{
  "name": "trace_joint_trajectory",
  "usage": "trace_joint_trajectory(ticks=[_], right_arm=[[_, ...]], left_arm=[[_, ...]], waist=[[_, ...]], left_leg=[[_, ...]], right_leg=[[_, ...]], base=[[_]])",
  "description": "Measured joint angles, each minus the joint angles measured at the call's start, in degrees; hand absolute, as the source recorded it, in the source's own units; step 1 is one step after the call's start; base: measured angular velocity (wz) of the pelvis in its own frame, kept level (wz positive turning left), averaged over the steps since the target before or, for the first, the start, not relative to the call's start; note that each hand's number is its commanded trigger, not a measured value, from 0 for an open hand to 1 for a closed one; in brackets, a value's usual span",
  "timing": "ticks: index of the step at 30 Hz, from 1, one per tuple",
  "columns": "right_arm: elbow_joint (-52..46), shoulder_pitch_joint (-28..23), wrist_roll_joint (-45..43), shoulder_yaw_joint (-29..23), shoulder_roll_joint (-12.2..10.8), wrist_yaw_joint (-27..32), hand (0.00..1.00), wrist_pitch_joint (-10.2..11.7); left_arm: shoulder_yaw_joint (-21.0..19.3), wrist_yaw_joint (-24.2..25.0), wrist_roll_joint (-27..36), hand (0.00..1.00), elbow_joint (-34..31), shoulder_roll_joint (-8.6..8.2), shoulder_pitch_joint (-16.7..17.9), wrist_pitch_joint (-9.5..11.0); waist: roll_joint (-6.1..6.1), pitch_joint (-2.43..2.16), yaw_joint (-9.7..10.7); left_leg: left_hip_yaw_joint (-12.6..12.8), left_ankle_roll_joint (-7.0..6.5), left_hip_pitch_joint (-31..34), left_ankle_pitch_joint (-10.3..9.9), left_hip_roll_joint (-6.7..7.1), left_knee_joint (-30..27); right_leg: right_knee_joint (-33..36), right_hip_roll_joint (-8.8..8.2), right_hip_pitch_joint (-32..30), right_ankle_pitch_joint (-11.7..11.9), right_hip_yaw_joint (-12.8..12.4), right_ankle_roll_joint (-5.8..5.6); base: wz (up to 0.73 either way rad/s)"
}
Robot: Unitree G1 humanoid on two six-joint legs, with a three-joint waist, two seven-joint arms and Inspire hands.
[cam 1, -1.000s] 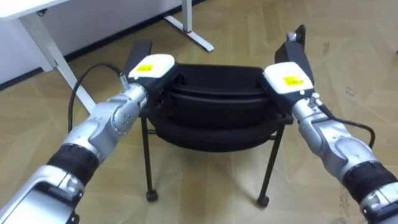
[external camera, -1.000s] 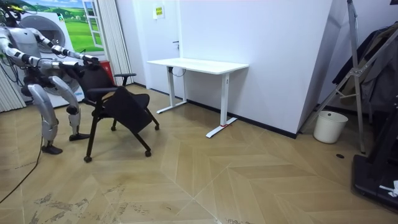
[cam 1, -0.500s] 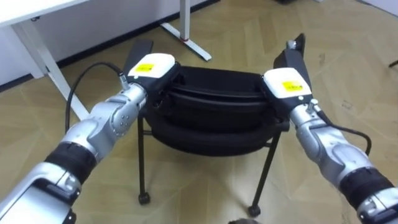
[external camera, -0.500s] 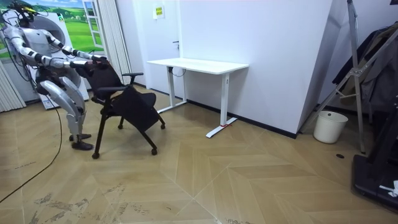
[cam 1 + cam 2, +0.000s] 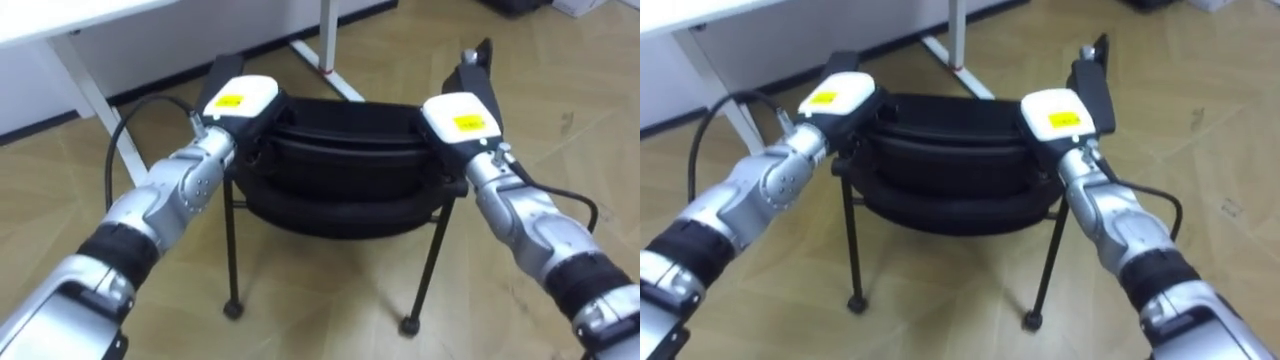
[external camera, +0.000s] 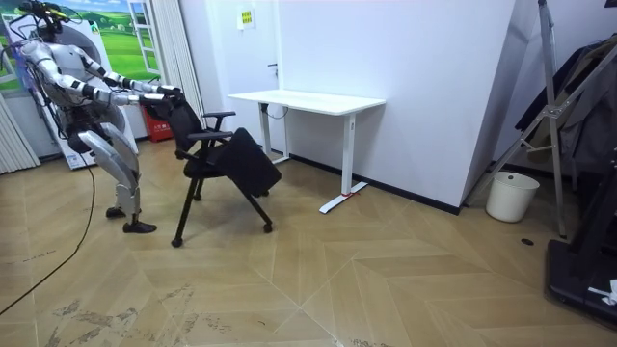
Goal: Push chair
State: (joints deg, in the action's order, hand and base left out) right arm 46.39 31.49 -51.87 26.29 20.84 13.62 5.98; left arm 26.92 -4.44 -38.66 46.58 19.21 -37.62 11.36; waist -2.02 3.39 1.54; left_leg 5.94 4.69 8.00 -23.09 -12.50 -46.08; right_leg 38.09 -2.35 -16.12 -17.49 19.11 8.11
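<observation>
While the herringbone wood floor (image 5: 330,300) runs under everything in the left eye view, with a white desk (image 5: 88,90) up left, the black chair (image 5: 345,165) sits straight ahead. The left hand (image 5: 238,103) and right hand (image 5: 458,120) are at the ends of its backrest, fingers hidden, so I can't tell their state. Room view: the robot stands at the left, arms out to the chair, which has thin legs, small wheels and a tilted writing board and stands near the desk; white wall (image 6: 424,87) behind, bin (image 6: 511,196) well right.

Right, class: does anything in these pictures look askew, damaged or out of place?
The black wheeled chair stands out: its writing board hangs tilted by the armrest instead of lying level. The left hand and right hand are at its backrest.
</observation>
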Motion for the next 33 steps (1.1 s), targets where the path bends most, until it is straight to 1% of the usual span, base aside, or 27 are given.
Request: trace_joint_trajectory(ticks=[2, 3, 4, 5, 6, 7, 8, 9, 10, 12, 14, 15, 17, 18, 19, 20, 21, 23, 24, 25, 27, 28, 29, 30, 31, 32, 33], right_arm=[[-0.36, -0.04, 0.0, 0.0, -0.05, -0.01, 1.0, -0.04], [-0.4, 0.08, -0.01, 0.0, -0.01, -0.01, 1.0, -0.04], [-0.29, 0.38, -0.09, 0.08, 0.01, 0.0, 1.0, -0.04], [0.03, 0.47, -0.07, 0.68, -0.16, 0.02, 1.0, -0.06], [0.18, 0.47, -0.05, 0.89, -0.14, 0.02, 1.0, -0.05], [0.36, 0.45, -0.03, 1.58, -0.07, 0.06, 1.0, -0.06], [-0.2, 0.39, -0.04, 1.77, 0.23, 0.08, 1.0, 0.1], [-0.32, 0.44, -0.06, 1.77, 0.2, 0.13, 1.0, 0.09], [-0.34, 0.66, -0.06, 1.74, 0.43, 0.33, 1.0, 0.05], [-0.34, 0.78, -0.11, 1.76, 0.7, 0.56, 1.0, 0.06], [-0.23, 0.76, -0.19, 1.85, 0.87, 0.62, 1.0, 0.14], [-0.27, 0.76, -0.19, 1.89, 1.04, 0.62, 1.0, 0.15], [-0.48, 0.89, -0.29, 1.9, 1.65, 0.72, 1.0, 0.14], [-0.66, 0.92, -0.31, 1.9, 1.81, 0.72, 1.0, 0.11], [-1.14, 0.92, -0.21, 1.88, 1.95, 0.73, 1.0, 0.03], [-1.45, 0.92, -0.16, 1.88, 2.39, 0.73, 1.0, -0.13], [-1.51, 0.92, -0.16, 1.87, 2.46, 0.73, 1.0, -0.15], [-1.87, 0.82, 0.06, 1.99, 2.7, 0.76, 1.0, -0.2], [-1.81, 0.8, 0.07, 2.15, 2.61, 0.76, 1.0, -0.29], [-1.56, 0.5, 0.06, 2.19, 2.45, 0.76, 1.0, -0.35], [-1.64, -0.07, 0.08, 2.18, 2.32, 0.78, 1.0, -0.38], [-1.62, -0.16, 0.07, 2.18, 2.19, 0.78, 1.0, -0.4], [-1.76, 0.01, 0.08, 2.18, 2.27, 0.79, 1.0, -0.43], [-1.68, 0.05, 0.1, 2.18, 2.21, 0.79, 1.0, -0.43], [-1.77, 0.06, 0.33, 2.2, 2.38, 0.8, 1.0, -0.37], [-1.58, 0.05, 0.6, 2.23, 2.34, 0.92, 1.0, -0.21], [-1.41, 0.05, 0.75, 2.23, 2.3, 1.05, 1.0, -0.06]], left_arm=[[0.0, -0.49, -0.15, 1.0, 0.07, 0.03, 0.01, -0.01], [-0.08, -0.67, -0.13, 1.0, 0.08, -0.01, 0.05, -0.03], [-0.26, -1.23, -0.1, 1.0, 0.19, -0.12, 0.37, -0.05], [-0.25, -1.92, -0.17, 1.0, 0.54, -0.43, 0.86, -0.05], [-0.14, -2.31, -0.25, 1.0, 0.74, -0.44, 1.08, -0.04], [0.06, -3.07, -0.23, 1.0, 0.83, -0.43, 1.63, -0.04], [0.07, -3.7, -0.19, 1.0, 0.65, -0.46, 1.9, -0.04], [0.06, -3.99, -0.2, 1.0, 0.59, -0.49, 1.92, -0.04], [-0.04, -4.16, -0.2, 1.0, 0.42, -0.49, 1.87, -0.04], [-0.11, -4.34, -0.2, 1.0, 0.35, -0.59, 1.9, -0.09], [-0.06, -4.88, -0.13, 1.0, 0.38, -1.0, 2.25, -0.24], [0.07, -4.95, -0.04, 1.0, 0.38, -1.07, 2.22, -0.31], [0.03, -5.02, 0.22, 1.0, 0.33, -1.38, 1.99, -0.54], [0.04, -5.01, 0.24, 1.0, 0.34, -1.46, 1.84, -0.59], [0.03, -4.95, 0.33, 1.0, 0.06, -1.73, 1.47, -0.88], [0.06, -4.83, 0.35, 1.0, -0.19, -1.75, 1.41, -1.05], [0.06, -4.79, 0.42, 1.0, -0.34, -1.71, 1.41, -1.09], [0.15, -4.69, 0.48, 1.0, -0.71, -1.69, 1.68, -1.36], [0.16, -4.69, 0.47, 1.0, -0.94, -1.59, 1.92, -1.4], [0.18, -4.68, 0.41, 1.0, -1.16, -1.44, 2.27, -1.41], [0.24, -3.91, 0.26, 1.0, -1.22, -1.45, 2.31, -1.41], [0.21, -3.61, 0.26, 1.0, -1.22, -1.46, 2.39, -1.45], [0.09, -3.62, 0.28, 1.0, -1.26, -1.55, 2.39, -1.52], [0.06, -3.63, 0.28, 1.0, -1.25, -1.59, 2.38, -1.55], [0.11, -3.61, 0.25, 1.0, -1.58, -1.75, 2.3, -1.86], [0.28, -3.44, 0.22, 1.0, -1.98, -1.85, 2.26, -2.31], [0.31, -3.43, 0.2, 1.0, -1.98, -1.88, 2.25, -2.33]], waist=[[-0.44, 0.03, -0.02], [-0.52, 0.01, -0.06], [-0.62, 0.02, -0.24], [-0.57, 0.04, -0.51], [-0.75, 0.19, -0.62], [-0.88, 0.23, -0.64], [-0.76, 0.16, -0.51], [-0.72, 0.13, -0.56], [-0.7, 0.11, -0.69], [-0.65, 0.11, -0.65], [-0.4, 0.08, -0.55], [-0.31, 0.05, -0.53], [0.05, -0.14, -0.94], [0.14, -0.18, -1.26], [0.24, -0.13, -1.99], [0.18, -0.15, -2.16], [0.13, -0.15, -2.27], [-0.41, -0.21, -3.53], [-0.59, -0.23, -3.65], [-0.95, -0.37, -3.82], [-1.83, -0.73, -4.62], [-2.25, -1.09, -5.11], [-2.6, -0.94, -5.16], [-3.0, -0.99, -5.14], [-3.38, -0.96, -5.1], [-3.46, -0.96, -5.08], [-3.47, -0.97, -5.06]], left_leg=[[-0.15, -1.38, 2.63, 3.37, -1.06, -4.52], [-0.17, -1.47, 3.38, 4.04, -0.92, -5.31], [0.01, -1.46, 4.76, 4.47, -0.64, -5.96], [0.2, -1.44, 6.38, 4.45, -0.27, -6.08], [0.22, -1.43, 7.23, 4.45, 0.31, -5.84], [0.18, -1.44, 9.2, 4.48, 1.43, -4.77], [0.33, -1.38, 11.95, 4.55, 2.62, -3.19], [0.6, -1.39, 13.21, 4.58, 3.29, -1.79], [1.92, -1.84, 15.17, 5.18, 4.06, 1.74], [3.75, -2.44, 17.03, 8.17, 5.34, 6.69], [4.85, -3.01, 17.58, 12.81, 7.13, 12.39], [4.86, -3.24, 17.58, 13.8, 7.49, 13.48], [5.17, -3.97, 17.21, 17.32, 9.36, 17.02], [5.7, -4.12, 17.1, 17.91, 9.43, 17.47], [6.68, -4.41, 16.86, 18.78, 9.56, 18.21], [6.8, -4.65, 16.58, 18.94, 10.31, 18.95], [7.05, -4.92, 16.43, 19.11, 10.38, 19.27], [9.82, -5.87, 14.68, 19.55, 11.43, 21.67], [9.9, -6.65, 14.05, 19.97, 11.85, 22.43], [9.91, -8.04, 12.8, 20.76, 12.58, 23.43], [10.26, -8.92, 10.99, 20.83, 13.4, 24.38], [11.24, -9.86, 10.19, 20.38, 13.58, 24.42], [11.28, -10.48, 9.49, 20.13, 14.49, 24.26], [11.27, -10.82, 9.19, 19.73, 15.07, 24.15], [11.29, -10.78, 8.74, 18.85, 15.64, 23.25], [11.36, -10.73, 8.46, 17.3, 15.76, 21.74], [11.32, -10.67, 8.28, 16.4, 15.68, 20.79]], right_leg=[[0.01, 0.33, 1.02, -1.56, 0.76, 0.81], [0.01, 0.31, 1.13, -1.77, 0.75, 1.03], [-0.05, 0.26, 1.61, -2.04, 0.74, 1.71], [-0.42, 0.11, 2.85, -2.41, 1.82, 2.41], [-0.48, -0.01, 3.47, -2.76, 2.13, 2.59], [-0.75, -0.02, 4.43, -3.47, 2.42, 2.53], [-0.92, -0.06, 4.75, -3.92, 3.03, 2.63], [-1.04, -0.05, 4.76, -4.0, 3.16, 2.7], [-1.52, 0.07, 4.88, -4.02, 3.43, 2.79], [-2.22, 0.08, 5.56, -3.98, 4.07, 3.11], [-4.13, 0.23, 7.34, -3.9, 5.77, 3.28], [-4.48, 0.25, 7.67, -3.92, 6.19, 3.25], [-4.51, 0.25, 7.75, -4.58, 6.39, 2.58], [-4.44, 0.26, 7.64, -5.05, 6.26, 2.01], [-4.34, 0.39, 7.55, -5.75, 5.92, 0.86], [-4.22, 0.4, 7.59, -6.63, 5.56, -0.84], [-4.16, 0.46, 7.6, -7.1, 5.16, -1.73], [-4.43, 0.18, 8.36, -8.29, 4.29, -3.99], [-4.62, 0.1, 8.84, -8.64, 4.29, -4.66], [-5.28, 0.06, 10.22, -9.03, 4.33, -5.39], [-5.52, -0.56, 12.01, -9.7, 4.26, -7.42], [-3.86, -1.58, 12.16, -9.46, 4.32, -8.82], [0.12, -3.07, 11.55, -8.91, 4.27, -9.39], [2.37, -4.03, 10.94, -8.66, 4.19, -9.65], [6.49, -5.24, 9.93, -7.59, 3.35, -9.38], [9.54, -5.42, 9.44, -6.42, 1.98, -8.41], [10.65, -5.4, 9.41, -5.89, 1.44, -7.87]], base=[[0.28], [0.18], [0.07], [0.06], [0.1], [0.16], [0.16], [0.13], [0.1], [0.13], [0.16], [0.11], [0.03], [-0.09], [-0.08], [-0.05], [-0.04], [-0.12], [0.0], [0.04], [0.02], [0.06], [0.11], [0.26], [0.29], [0.3], [0.27]])
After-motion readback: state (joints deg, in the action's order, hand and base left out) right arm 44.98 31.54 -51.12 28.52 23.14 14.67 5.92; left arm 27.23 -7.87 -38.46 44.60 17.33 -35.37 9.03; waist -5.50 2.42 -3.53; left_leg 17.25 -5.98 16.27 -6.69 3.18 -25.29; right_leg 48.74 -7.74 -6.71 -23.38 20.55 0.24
